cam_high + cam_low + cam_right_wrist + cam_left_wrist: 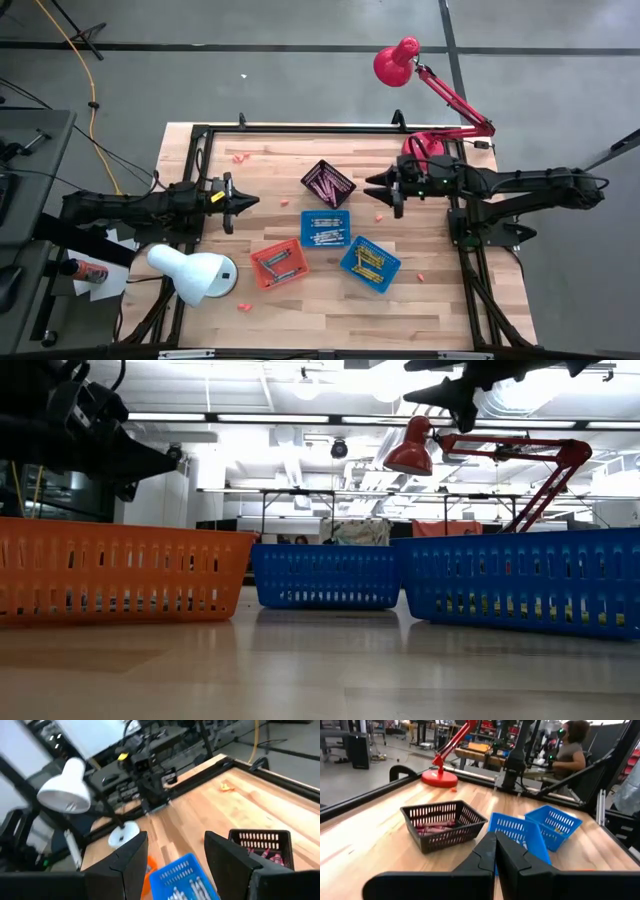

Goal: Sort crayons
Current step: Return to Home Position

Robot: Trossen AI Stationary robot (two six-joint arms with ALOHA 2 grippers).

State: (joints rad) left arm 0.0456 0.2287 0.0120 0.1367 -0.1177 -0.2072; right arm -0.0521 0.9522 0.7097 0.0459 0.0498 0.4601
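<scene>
Crayons lie sorted in four small mesh baskets: pink ones in the black basket (328, 183), grey ones in the middle blue basket (326, 228), yellow ones in the right blue basket (369, 263), and a few in the orange basket (280, 263). Small orange-pink scraps (240, 157) lie on the wood, one (378, 216) near the right arm and one (245, 306) near the front edge. My left gripper (246, 201) hovers shut to the left of the baskets, empty. My right gripper (376, 184) hangs open above the table, just right of the black basket (260, 842), empty.
A white desk lamp (195, 272) stands at the front left beside the orange basket. A red lamp (398, 60) reaches over the far edge, its base (430, 145) at the back right. A black frame (300, 127) rims the table. A person (572, 745) sits beyond the table.
</scene>
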